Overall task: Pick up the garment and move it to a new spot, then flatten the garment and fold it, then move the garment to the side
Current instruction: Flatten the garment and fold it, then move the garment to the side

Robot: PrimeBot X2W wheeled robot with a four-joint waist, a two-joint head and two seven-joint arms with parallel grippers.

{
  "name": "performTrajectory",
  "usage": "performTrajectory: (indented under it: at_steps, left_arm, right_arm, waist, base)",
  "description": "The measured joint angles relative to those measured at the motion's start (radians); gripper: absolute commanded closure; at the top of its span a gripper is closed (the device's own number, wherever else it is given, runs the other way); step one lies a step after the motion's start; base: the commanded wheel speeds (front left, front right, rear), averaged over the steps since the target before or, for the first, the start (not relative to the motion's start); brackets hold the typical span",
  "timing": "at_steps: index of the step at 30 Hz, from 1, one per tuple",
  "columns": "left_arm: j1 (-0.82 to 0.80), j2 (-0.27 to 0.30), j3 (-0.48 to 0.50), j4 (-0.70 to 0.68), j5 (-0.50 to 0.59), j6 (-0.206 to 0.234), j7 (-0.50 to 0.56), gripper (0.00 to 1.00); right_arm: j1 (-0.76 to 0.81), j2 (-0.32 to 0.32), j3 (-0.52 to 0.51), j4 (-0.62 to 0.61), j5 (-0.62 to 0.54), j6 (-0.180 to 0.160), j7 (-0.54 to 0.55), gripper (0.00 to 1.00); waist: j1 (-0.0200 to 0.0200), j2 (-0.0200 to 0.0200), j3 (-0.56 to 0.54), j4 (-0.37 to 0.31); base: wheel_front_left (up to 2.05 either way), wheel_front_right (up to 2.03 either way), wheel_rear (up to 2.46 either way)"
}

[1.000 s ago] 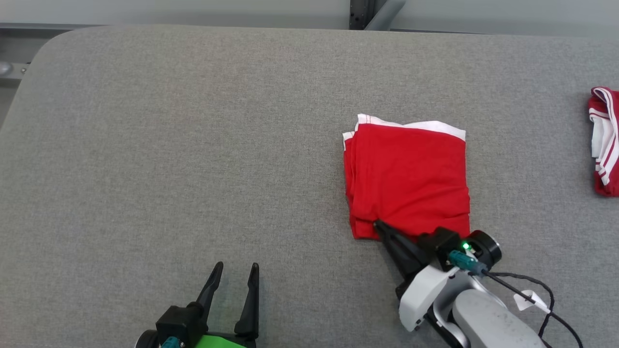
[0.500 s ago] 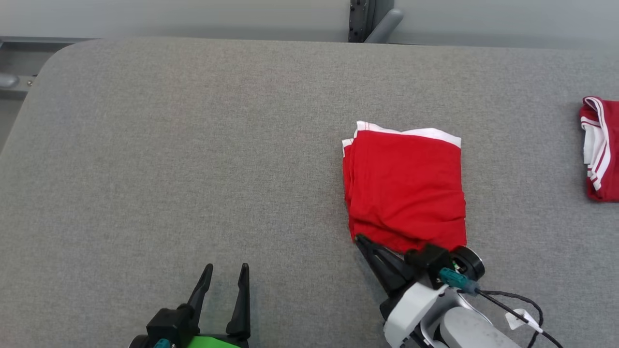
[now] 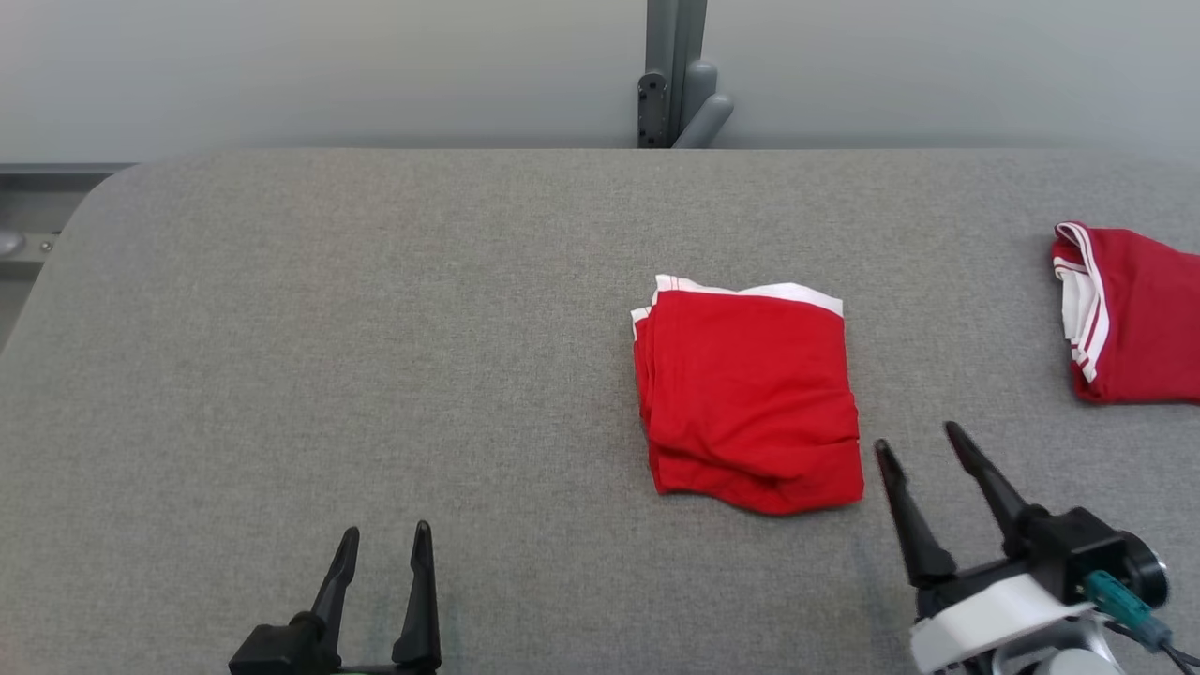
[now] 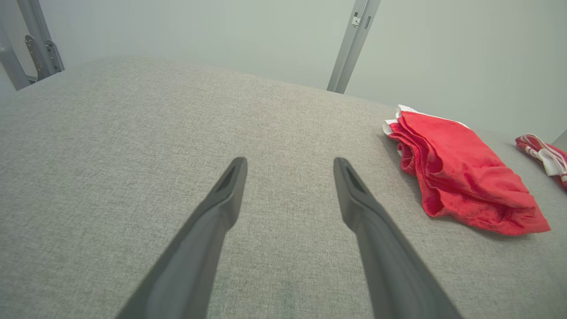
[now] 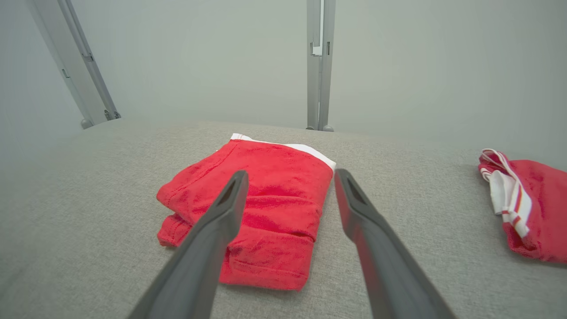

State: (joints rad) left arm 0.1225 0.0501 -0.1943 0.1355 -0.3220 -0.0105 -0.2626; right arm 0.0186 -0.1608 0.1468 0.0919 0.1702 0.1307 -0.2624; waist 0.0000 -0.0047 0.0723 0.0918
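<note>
The garment (image 3: 750, 394) is red with a white hem and lies folded into a thick rectangle on the grey table (image 3: 375, 328), right of centre. It also shows in the left wrist view (image 4: 460, 173) and the right wrist view (image 5: 266, 208). My right gripper (image 3: 917, 439) is open, lifted off the cloth, just right of the garment's near right corner, with nothing between its fingers. Open as well, my left gripper (image 3: 384, 532) hovers near the table's front edge, well left of the garment and empty.
A second red garment with white stripes (image 3: 1125, 314) lies at the table's far right edge, seen too in the right wrist view (image 5: 527, 208). A grey metal post (image 3: 670, 75) stands behind the table's rear edge. The table's rounded corner is at upper left.
My right gripper has let go of the garment's near edge, opened and drawn back to the right. The head camera has tilted, so the whole picture shifted down and left.
</note>
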Motion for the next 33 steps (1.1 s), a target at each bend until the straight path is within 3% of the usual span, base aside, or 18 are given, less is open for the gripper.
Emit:
performTrajectory:
  at_steps: [7,14,23,27,33]
  left_arm:
    - [0.019,0.000,0.031,0.010,0.017,-0.034,0.000,0.00]
    - [0.036,0.000,0.044,0.034,0.025,-0.056,0.000,0.00]
    - [0.036,0.000,0.052,0.033,0.024,-0.055,0.000,0.00]
    - [0.031,0.000,0.048,0.028,0.019,-0.055,0.000,0.00]
    - [0.020,0.000,0.035,0.014,0.007,-0.048,0.000,0.00]
  right_arm:
    - [0.098,0.011,-0.199,-0.027,-0.008,0.000,0.000,0.00]
    - [0.139,0.038,-0.309,0.005,-0.007,0.000,0.000,0.00]
    - [0.132,0.068,-0.305,0.067,0.040,0.000,0.000,0.00]
    - [0.069,0.050,-0.231,0.162,0.084,0.000,0.007,0.00]
    - [-0.164,0.025,-0.121,0.267,0.236,0.001,0.321,0.00]
  waist:
    - [0.0000,0.0000,-0.042,-0.016]
    - [0.0000,0.0000,-0.056,-0.028]
    - [0.0000,0.0000,-0.054,-0.034]
    - [0.0000,0.0000,-0.042,-0.028]
    - [0.0000,0.0000,-0.009,-0.027]
  base:
    - [0.00,0.00,0.00]
    - [0.00,0.00,0.00]
    - [0.00,0.00,0.00]
    - [0.00,0.00,0.00]
    - [0.00,0.00,0.00]
